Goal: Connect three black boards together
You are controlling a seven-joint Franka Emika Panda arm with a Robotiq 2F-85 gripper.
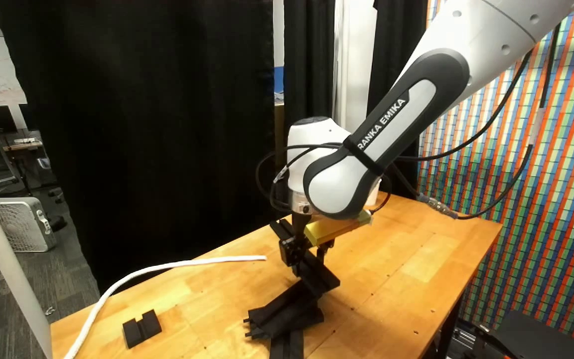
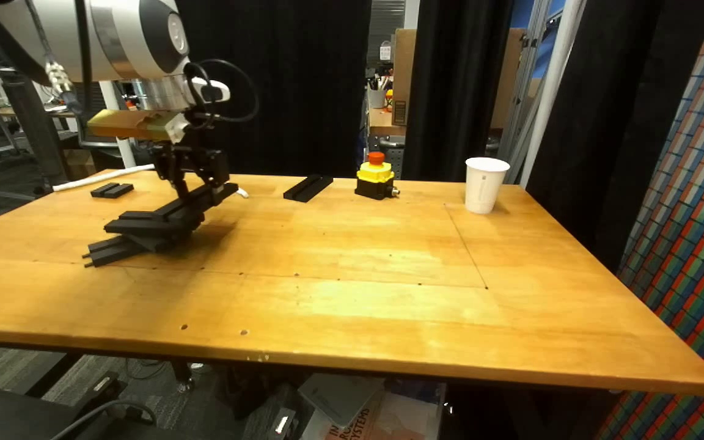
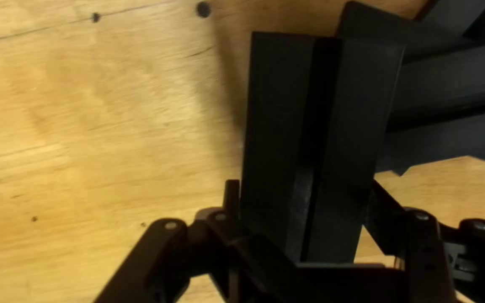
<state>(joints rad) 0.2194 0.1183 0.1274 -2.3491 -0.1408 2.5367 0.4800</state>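
Note:
My gripper (image 3: 305, 202) is shut on a black board (image 3: 284, 118), a finger against each long side; a groove runs down its middle. In an exterior view this held board (image 1: 321, 273) slants over a pile of other black boards (image 1: 287, 306) lying crosswise. The lowest board (image 2: 110, 249) of the pile has two small pins at its end. Whether the held board touches the pile I cannot tell. Another grooved black board (image 2: 308, 187) lies alone farther back, partly behind the arm in an exterior view.
A small chunky black block (image 1: 141, 328) lies away from the pile. The long white strip (image 1: 167, 265) curves past it. Toward the far side stand a yellow-and-red stop button (image 2: 376, 176) and a white paper cup (image 2: 485, 186). Cables hang from the arm.

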